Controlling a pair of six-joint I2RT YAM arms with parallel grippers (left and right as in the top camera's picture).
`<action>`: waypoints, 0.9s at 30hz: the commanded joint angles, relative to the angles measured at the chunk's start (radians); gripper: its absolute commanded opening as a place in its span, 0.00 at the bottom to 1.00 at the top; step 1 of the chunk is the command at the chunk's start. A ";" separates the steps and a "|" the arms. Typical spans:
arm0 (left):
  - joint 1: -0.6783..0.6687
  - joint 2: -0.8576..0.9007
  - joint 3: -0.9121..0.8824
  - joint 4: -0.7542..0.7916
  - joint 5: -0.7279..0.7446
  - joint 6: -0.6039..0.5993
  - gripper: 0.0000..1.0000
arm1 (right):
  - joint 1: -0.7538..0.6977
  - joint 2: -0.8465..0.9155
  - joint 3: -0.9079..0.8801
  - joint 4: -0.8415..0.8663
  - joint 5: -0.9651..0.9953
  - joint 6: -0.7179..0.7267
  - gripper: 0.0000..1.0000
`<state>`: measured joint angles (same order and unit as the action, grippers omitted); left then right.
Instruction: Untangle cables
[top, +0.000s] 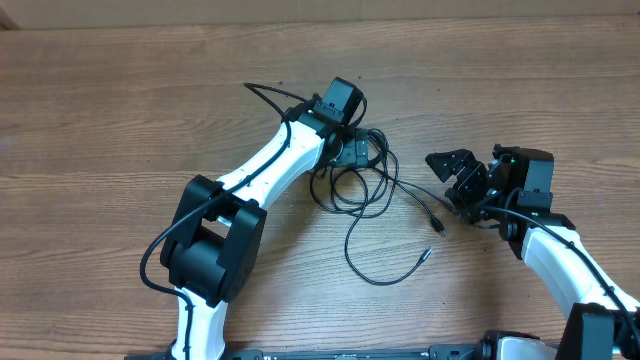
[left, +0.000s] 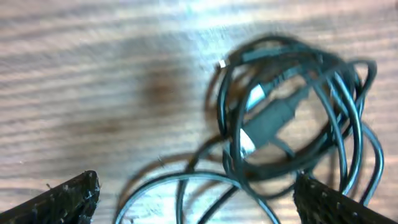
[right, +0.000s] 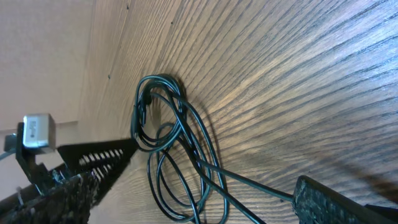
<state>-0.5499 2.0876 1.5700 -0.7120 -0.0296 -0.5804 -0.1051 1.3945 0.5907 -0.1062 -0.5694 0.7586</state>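
Observation:
The cables (top: 358, 180) lie as a tangle of thin black loops at the middle of the wooden table (top: 120, 120). Two loose ends with small plugs trail toward the front right (top: 437, 227). My left gripper (top: 352, 152) hovers right over the bundle, open. In the left wrist view its fingertips (left: 68, 199) stand wide apart with cable loops (left: 286, 118) on the table between and ahead of them. My right gripper (top: 452, 178) is open, just right of the tangle. In the right wrist view the cables (right: 177, 137) lie ahead and one strand runs between its fingers (right: 336, 202).
The left arm (top: 260, 170) reaches diagonally over the table from the front, with its thick black cable (top: 265, 95) arching near the wrist. The right arm (top: 560, 250) comes in from the front right corner. A pale wall (right: 43, 56) borders the table's far edge.

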 joint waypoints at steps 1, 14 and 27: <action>-0.002 -0.032 0.021 0.068 -0.086 -0.045 1.00 | -0.006 0.003 0.011 0.003 0.000 -0.009 1.00; -0.034 0.034 0.021 0.084 -0.085 -0.048 1.00 | -0.006 0.003 0.011 0.003 0.007 -0.009 1.00; -0.036 0.086 0.003 0.082 -0.108 -0.053 1.00 | -0.006 0.003 0.011 -0.001 0.007 -0.009 1.00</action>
<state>-0.5819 2.1345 1.5726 -0.6342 -0.1207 -0.6128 -0.1051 1.3945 0.5907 -0.1097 -0.5686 0.7582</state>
